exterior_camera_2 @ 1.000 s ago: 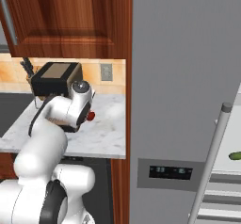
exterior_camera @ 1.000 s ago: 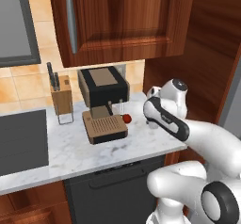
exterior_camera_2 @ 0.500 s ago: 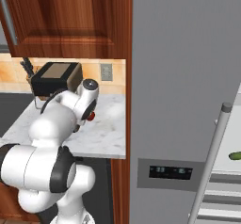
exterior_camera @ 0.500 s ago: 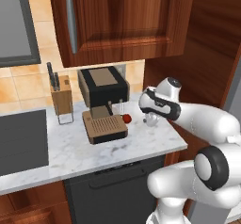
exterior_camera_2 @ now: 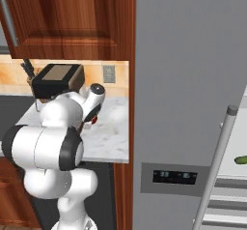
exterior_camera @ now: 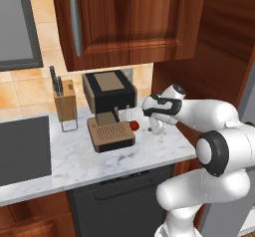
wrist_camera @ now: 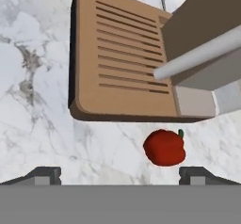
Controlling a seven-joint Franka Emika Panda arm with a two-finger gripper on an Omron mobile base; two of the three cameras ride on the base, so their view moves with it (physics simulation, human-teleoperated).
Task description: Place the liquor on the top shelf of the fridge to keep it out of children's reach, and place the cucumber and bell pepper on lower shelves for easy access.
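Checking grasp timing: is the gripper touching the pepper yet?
Apart. In the hand view the pepper lies on the marble counter beyond the gripper, with bare marble between it and both fingertips; the jaws stand wide open.

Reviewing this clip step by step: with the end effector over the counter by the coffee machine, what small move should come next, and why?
Probably shift toward the bell pepper and descend. The open end effector hovers above the marble counter, and the pepper lies off-centre, nearer one fingertip, close to the coffee machine's drip tray.
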